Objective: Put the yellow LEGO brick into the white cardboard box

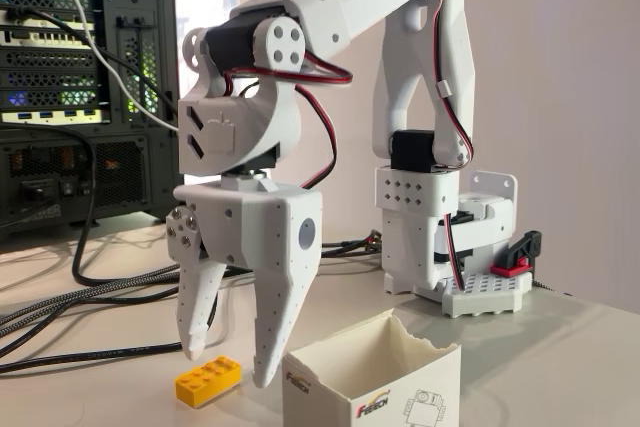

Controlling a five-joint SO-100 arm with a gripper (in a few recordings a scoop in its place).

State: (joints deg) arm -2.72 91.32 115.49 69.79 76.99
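The yellow LEGO brick (207,379) lies flat on the pale table near the front, studs up. Right above it hangs my white gripper (227,365), pointing down and open, one fingertip at the brick's left rear and the other at its right end, neither clamped on it. The white cardboard box (372,380) stands just right of the brick, open-topped with a torn rim, a red-black logo and a grey robot drawing on its front.
Black and braided cables (90,297) run across the table at the left, in front of a black computer case (85,87). The arm's base (465,257) is clamped behind the box, with a red-black clamp (518,255) at its right.
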